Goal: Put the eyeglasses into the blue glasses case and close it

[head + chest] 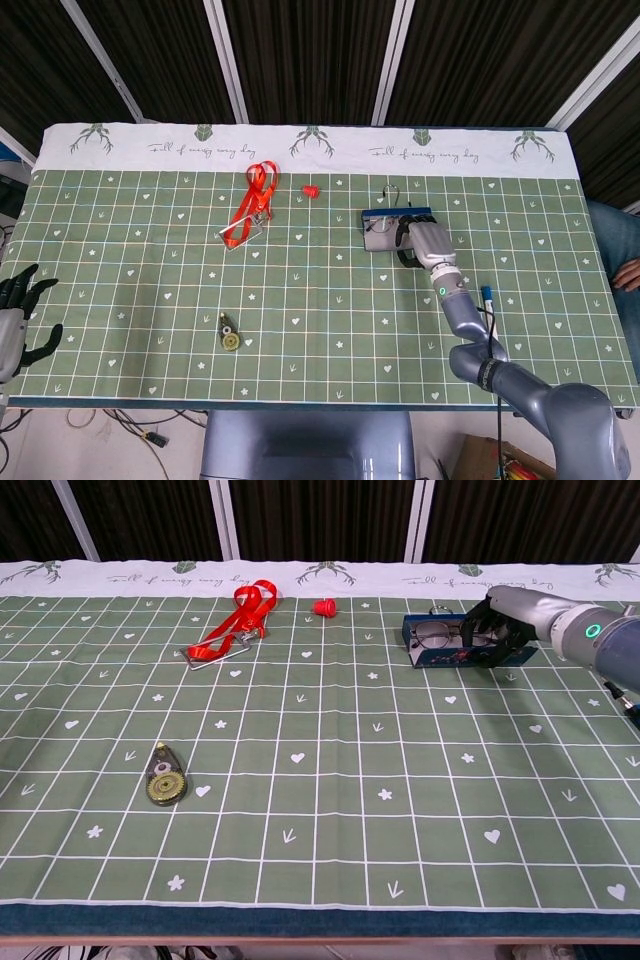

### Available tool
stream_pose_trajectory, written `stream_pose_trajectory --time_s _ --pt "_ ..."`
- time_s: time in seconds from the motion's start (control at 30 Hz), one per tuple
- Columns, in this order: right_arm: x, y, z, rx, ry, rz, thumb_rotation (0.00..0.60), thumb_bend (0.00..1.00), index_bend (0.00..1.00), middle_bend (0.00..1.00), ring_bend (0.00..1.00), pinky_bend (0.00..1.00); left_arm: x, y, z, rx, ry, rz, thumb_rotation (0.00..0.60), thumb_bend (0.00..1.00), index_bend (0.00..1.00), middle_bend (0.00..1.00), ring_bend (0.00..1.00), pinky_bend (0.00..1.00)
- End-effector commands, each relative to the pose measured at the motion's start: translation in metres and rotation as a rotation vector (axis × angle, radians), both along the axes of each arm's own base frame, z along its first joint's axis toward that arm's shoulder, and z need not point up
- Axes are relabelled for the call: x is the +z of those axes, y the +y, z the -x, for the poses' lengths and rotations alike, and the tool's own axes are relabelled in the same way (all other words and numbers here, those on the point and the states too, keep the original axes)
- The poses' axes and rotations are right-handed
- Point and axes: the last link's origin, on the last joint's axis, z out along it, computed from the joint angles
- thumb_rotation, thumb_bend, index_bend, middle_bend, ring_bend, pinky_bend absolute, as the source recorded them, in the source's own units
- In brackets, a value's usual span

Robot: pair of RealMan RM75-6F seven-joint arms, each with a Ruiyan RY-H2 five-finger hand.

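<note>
Over the blue glasses case (440, 650), the right hand (497, 628) hides its grip on the eyeglasses (432, 635).

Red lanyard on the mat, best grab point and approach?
Take the red lanyard at its ribbon mid-length, from above. It lies flat and slack on the tablecloth; the metal clip end is thin against the cloth, likely harder to pinch.
</note>
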Motion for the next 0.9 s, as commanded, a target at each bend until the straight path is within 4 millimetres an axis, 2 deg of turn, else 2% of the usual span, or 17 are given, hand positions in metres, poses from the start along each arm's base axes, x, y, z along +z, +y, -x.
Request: stream_pose_trajectory --time_s 0.03,0.47,0.9 --pt "0.0011 0.0008 -0.0019 0.006 -0.008 -0.001 0.6 0.47 0.54 0.25 0.25 0.18 -0.0001 0.0001 -0.0001 0.0 0.0 0.0 0.6 0.4 0.18 0.0 0.0 0.02" --pt "0.0037 0.0022 -0.0104 0.007 -0.045 -0.003 0.6 0.47 0.55 0.25 0.25 0.18 0.0 -0.0002 0.0001 -0.001 0.004 0.0 0.6 0.4 0.18 0.0 0.0 0.02" --pt "0.0024 0.003 -0.0095 -0.012 -0.048 -0.014 0.6 0.49 0.63 0.26 0.25 0.18 0.0 -0.0003 0.0 0.0 0.004 -0.001 0.6 0.4 0.19 0.0 0.0 0.02"
